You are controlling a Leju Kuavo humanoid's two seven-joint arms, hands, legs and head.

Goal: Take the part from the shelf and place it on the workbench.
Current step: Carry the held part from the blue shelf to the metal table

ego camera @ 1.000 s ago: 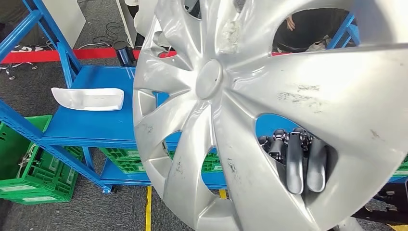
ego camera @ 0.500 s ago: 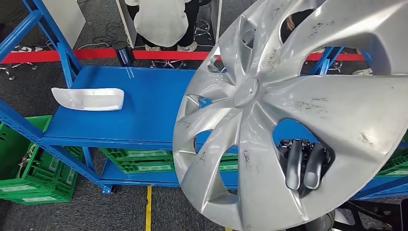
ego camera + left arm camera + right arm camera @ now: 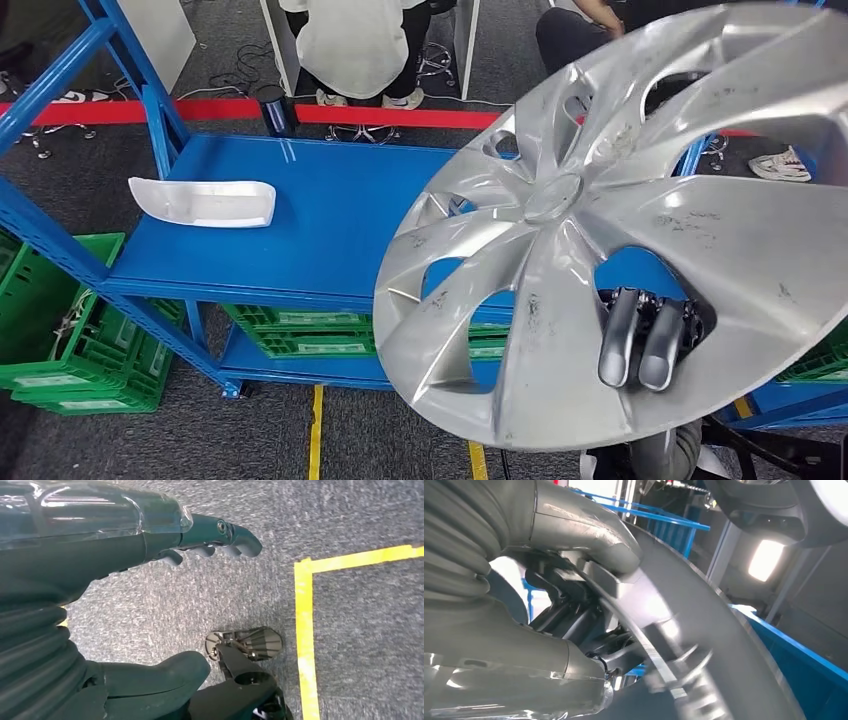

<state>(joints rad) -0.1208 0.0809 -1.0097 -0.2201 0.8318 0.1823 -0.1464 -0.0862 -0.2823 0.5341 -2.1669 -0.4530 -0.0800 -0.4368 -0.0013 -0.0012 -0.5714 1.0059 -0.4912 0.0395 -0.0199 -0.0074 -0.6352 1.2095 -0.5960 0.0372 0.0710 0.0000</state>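
Observation:
A large silver hubcap (image 3: pixel 620 250) with scuffed spokes hangs tilted in front of the blue shelf (image 3: pixel 320 230) in the head view. My right hand (image 3: pixel 640 335) grips it near its lower rim, with dark fingers (image 3: pixel 617 345) poking through one of its openings. The right wrist view shows my thumb (image 3: pixel 589 535) pressed on the hubcap's rim (image 3: pixel 704 630). My left hand (image 3: pixel 150 595) hangs over the grey carpet, fingers apart and holding nothing. A white moulded part (image 3: pixel 205 202) lies on the shelf's left side.
Green crates (image 3: pixel 70 340) sit under the shelf. A person in a white top (image 3: pixel 360 45) sits behind it past a red barrier belt (image 3: pixel 200 110). Yellow tape (image 3: pixel 305 645) marks the carpet. Blue shelf uprights (image 3: pixel 60 60) rise at the left.
The hubcap, still in my right hand, has moved right and away from the camera, uncovering more of the shelf. The view has shifted slightly, too.

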